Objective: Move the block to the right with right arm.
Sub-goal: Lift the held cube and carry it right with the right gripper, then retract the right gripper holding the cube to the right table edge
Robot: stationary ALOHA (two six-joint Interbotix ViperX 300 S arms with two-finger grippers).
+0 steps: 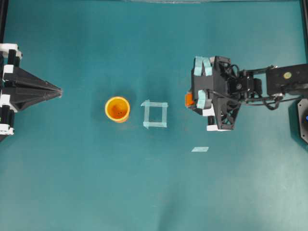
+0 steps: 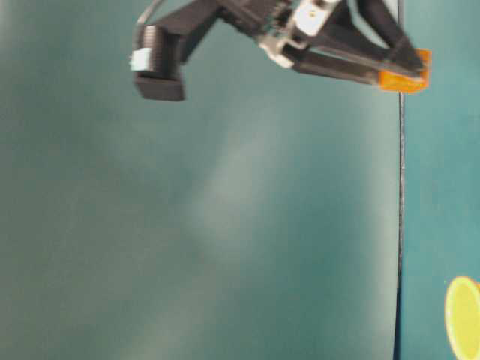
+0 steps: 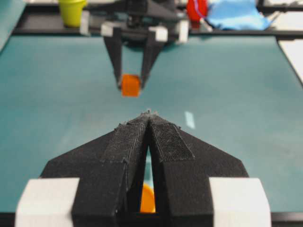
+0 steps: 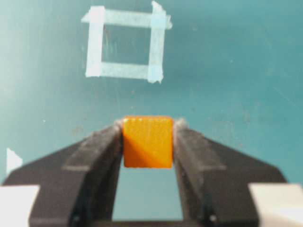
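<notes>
Right claw (image 4: 147,142) is clamped on the block (image 4: 147,141): in the right wrist view both fingers press flat against opposite side faces of the orange cube, which sits right at the fingertips. The table-level view shows the block (image 2: 403,79) carried clear of the worktop (image 1: 144,192), with open space beneath it; the left wrist view agrees, cube (image 3: 130,85) hanging between the two fingers above the teal surface.

Key relation: the block is inside the claw, not ahead of or beside it, so the coming move turns on where the claw stands relative to the markers. In the overhead view the block (image 1: 189,99) lies to the right of the tape square (image 1: 155,114), apart from it, and further still from the orange cup (image 1: 117,109). The cube has no long axis; the grip is square across two faces.

A short tape strip (image 1: 200,149) lies on the worktop nearer the lower edge of the overhead view; whether it marks the target I cannot tell.

Left claw (image 1: 59,91) is closed to a point, parked at the far left, well apart from the block. Right arm is plainly the nearer one.

Judgement: lift done, carry and set-down not yet done
</notes>
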